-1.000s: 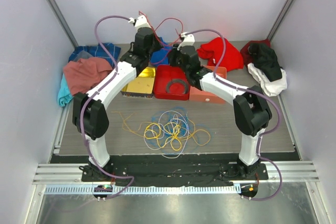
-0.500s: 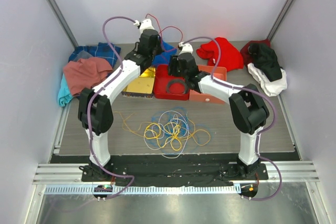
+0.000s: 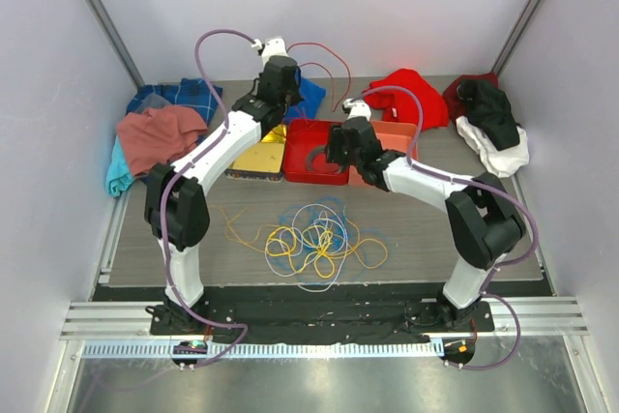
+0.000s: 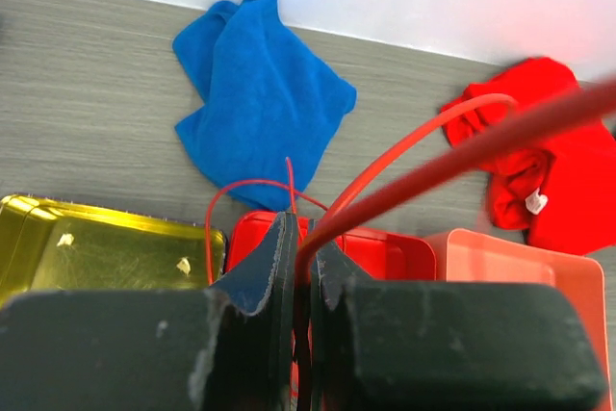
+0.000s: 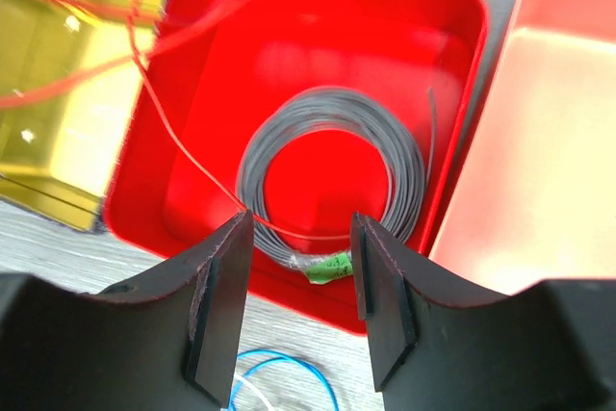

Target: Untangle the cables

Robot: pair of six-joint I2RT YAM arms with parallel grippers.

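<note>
My left gripper (image 3: 280, 74) is at the back of the table, raised, and shut on a thin red cable (image 4: 462, 156). In the top view the red cable (image 3: 311, 44) arcs up and to the right, then drops toward the red tray (image 3: 302, 173). A thin strand of it crosses the tray in the right wrist view (image 5: 183, 156). My right gripper (image 5: 300, 286) is open and empty, hovering over the red tray's near edge (image 3: 338, 149). The other cables (image 3: 314, 237), yellow, orange, blue and white, lie tangled on the table in front of the trays.
A coiled grey ring (image 5: 332, 175) lies in the red tray (image 5: 202, 36). A yellow tin (image 3: 256, 157) stands left of it and a salmon tray (image 3: 382, 176) right of it. Cloths lie at the back: blue (image 4: 265, 93), red (image 3: 406, 94), rust (image 3: 160, 137), and black and white (image 3: 493, 128).
My right gripper has moved nearer and lower, over the red tray. My left gripper has come down slightly with the red cable, whose loop now arcs further right.
</note>
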